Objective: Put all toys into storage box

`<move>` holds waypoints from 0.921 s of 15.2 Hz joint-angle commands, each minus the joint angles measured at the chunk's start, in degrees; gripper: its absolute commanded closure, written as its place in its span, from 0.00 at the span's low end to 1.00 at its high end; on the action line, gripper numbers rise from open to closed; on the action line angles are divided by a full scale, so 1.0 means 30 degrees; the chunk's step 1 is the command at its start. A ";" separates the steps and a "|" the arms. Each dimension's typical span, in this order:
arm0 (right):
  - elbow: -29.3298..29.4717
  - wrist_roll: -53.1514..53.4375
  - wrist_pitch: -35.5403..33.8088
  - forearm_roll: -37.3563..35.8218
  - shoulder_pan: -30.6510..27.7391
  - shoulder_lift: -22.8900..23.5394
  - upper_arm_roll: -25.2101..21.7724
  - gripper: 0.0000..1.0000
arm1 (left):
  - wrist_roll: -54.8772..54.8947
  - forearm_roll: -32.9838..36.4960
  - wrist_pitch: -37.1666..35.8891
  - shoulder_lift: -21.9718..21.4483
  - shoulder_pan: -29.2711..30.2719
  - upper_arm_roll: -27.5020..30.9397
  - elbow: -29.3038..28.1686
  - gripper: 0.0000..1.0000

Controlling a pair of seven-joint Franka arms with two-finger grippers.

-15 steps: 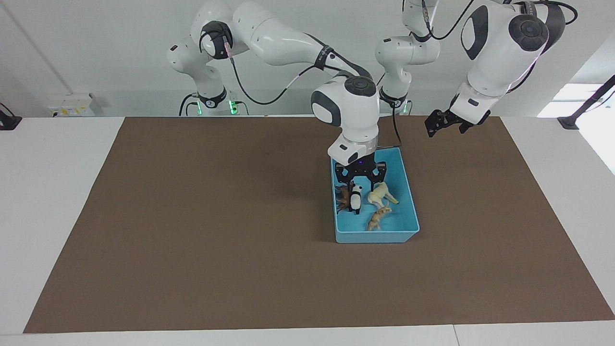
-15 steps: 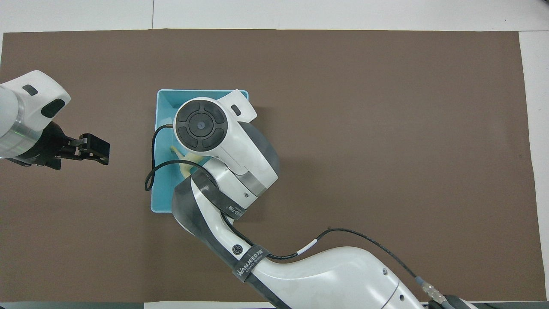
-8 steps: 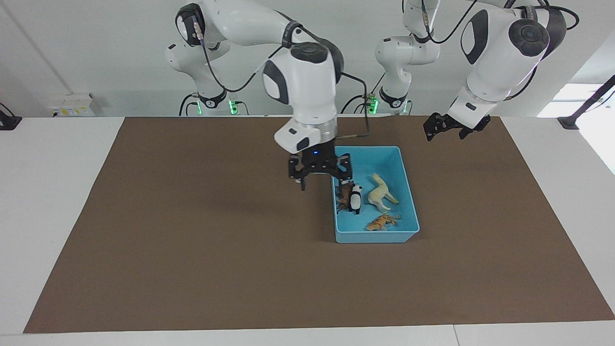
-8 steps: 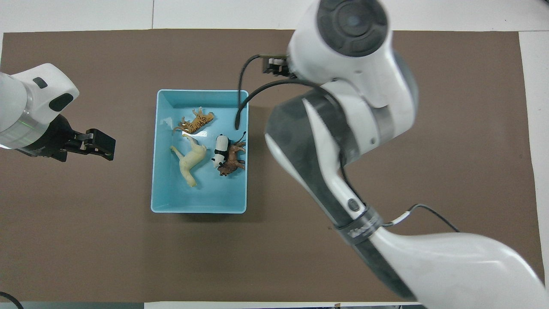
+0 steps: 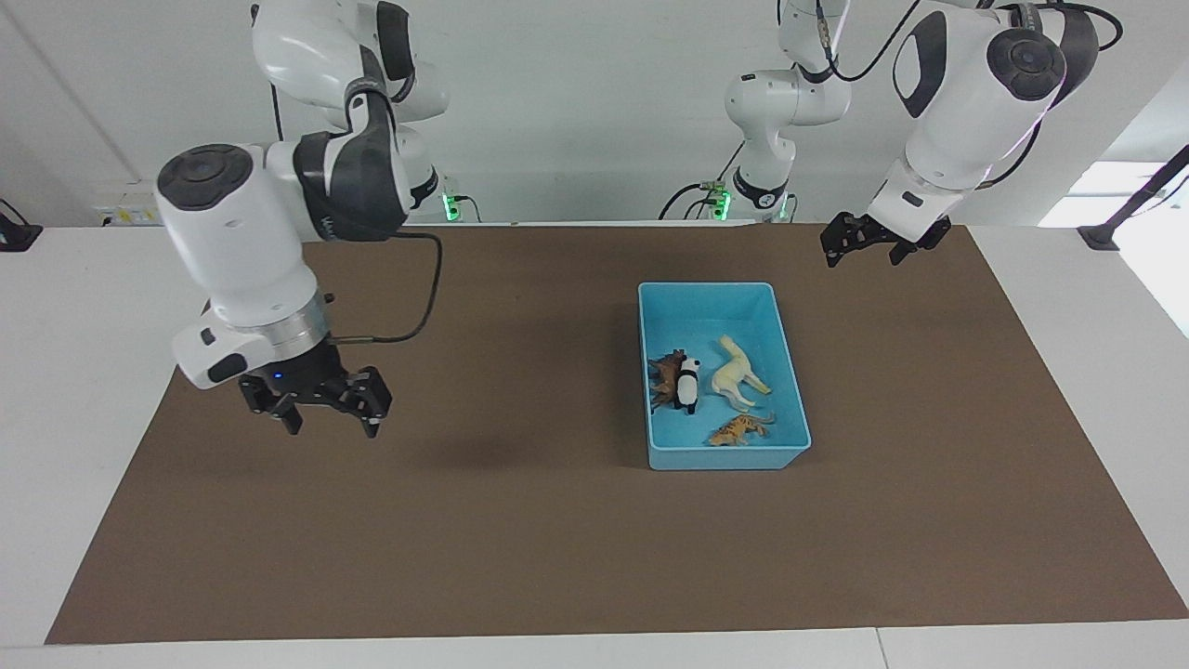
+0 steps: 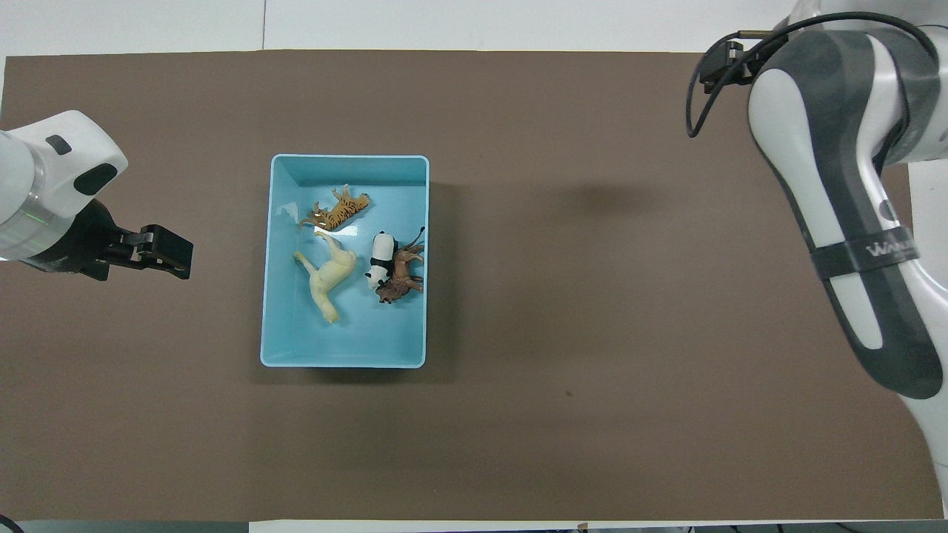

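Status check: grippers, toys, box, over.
Left gripper open, empty, waiting over the mat. Right gripper open, empty, over the mat at its arm's end. Four toys inside storage box. Nothing obstructing.

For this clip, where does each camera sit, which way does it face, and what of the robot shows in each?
Facing view: high across the table, looking at the robots; both arms show in part, the right pincer and left pincer open over the mat.
Overhead view: high above the robots' end, looking steeply down; the left pincer and the right arm's forearm show.
Shared: the storage box holding all four toys, half a turn apart.
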 commanded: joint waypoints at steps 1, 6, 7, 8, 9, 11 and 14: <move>-0.1114 -0.1372 -0.1093 0.0086 -0.1306 -0.1041 0.0361 0.00 | 0.0304 -0.0087 0.0028 -0.0403 -0.0266 0.0353 -0.0376 0.00; -0.4708 -0.2780 -0.2003 0.0057 -0.2451 -0.5016 0.0331 0.00 | 0.0188 -0.0233 0.0289 -0.0402 -0.0148 0.0382 -0.0259 0.00; -0.5763 -0.2809 -0.2004 0.0057 -0.2511 -0.6041 0.0331 0.00 | 0.0158 -0.0291 0.0872 -0.0373 -0.0148 0.0382 -0.0258 0.00; -0.6876 -0.2868 -0.2004 0.0028 -0.2569 -0.7096 0.0302 0.00 | 0.0216 -0.0379 0.1110 -0.0402 -0.0119 0.0382 -0.0258 0.00; -0.7612 -0.2839 -0.2120 -0.0001 -0.2570 -0.7774 0.0302 0.00 | 0.0245 -0.0438 0.1286 -0.0402 -0.0090 0.0382 -0.0200 0.00; -0.8117 -0.3391 -0.3200 -0.0235 -0.2832 -0.8510 0.0331 0.00 | 0.0275 -0.0438 0.1522 -0.0431 -0.0090 0.0382 -0.0141 0.00; -0.6865 -0.3981 -0.5336 -0.0585 -0.3271 -0.8310 0.0302 0.00 | 0.0246 -0.0409 0.1551 -0.0577 -0.0119 0.0382 -0.0228 0.00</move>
